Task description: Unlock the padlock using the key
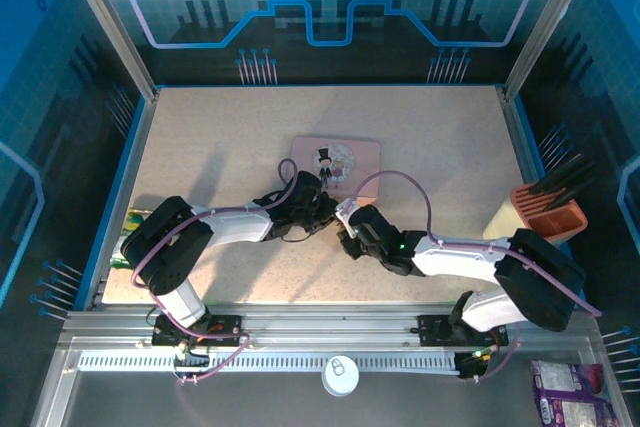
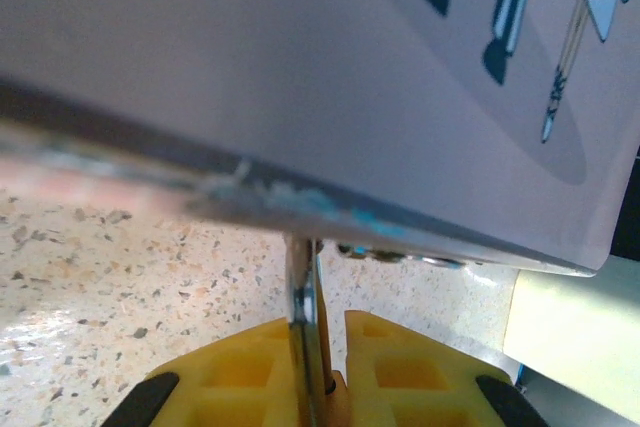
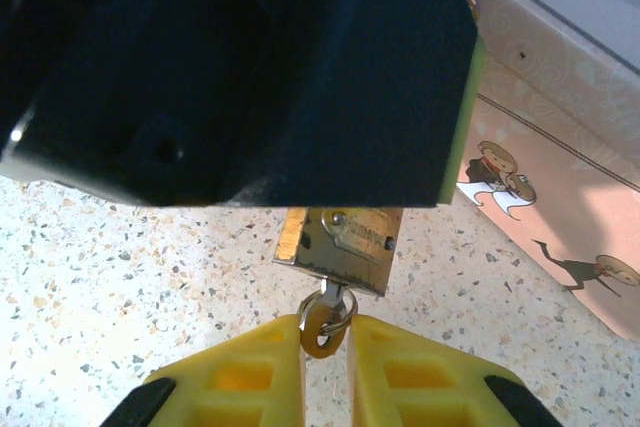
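The padlock (image 3: 340, 242) was what I watched on the right wrist feed. It was a small brass-gold block with a stamped face, a small silver rivet near its top edge and worn, bright corners. Its upper part was hidden under the dark body of the other arm.

The right gripper (image 3: 327, 335) had its yellow fingers drawn in narrow, leaving only a slim gap. The key (image 3: 319, 333) sat in that gap, its head edge-on with a small silver ring (image 3: 340, 309) looped through it. I could not tell whether the pads actually pinched it or just flanked it. The key ran straight up from the fingers into the underside of the padlock, so the lock sat directly above the fingertips and touched the key's far end.

The left gripper (image 2: 322, 335) was closed down tight. On its own camera the yellow fingers were pressed against a thin upright strip of silver metal (image 2: 303, 327), with a hint of brass low between them. I took that to be the padlock held from the opposite side.

Just beyond the lock lay the pink tin (image 3: 560, 207), with cartoon figures printed on its lid and side. Its edge loomed close over the left wrist camera. On the overhead feed the two grippers met nose to nose, right against the tin's near edge, around the middle of the speckled table (image 1: 430, 137).
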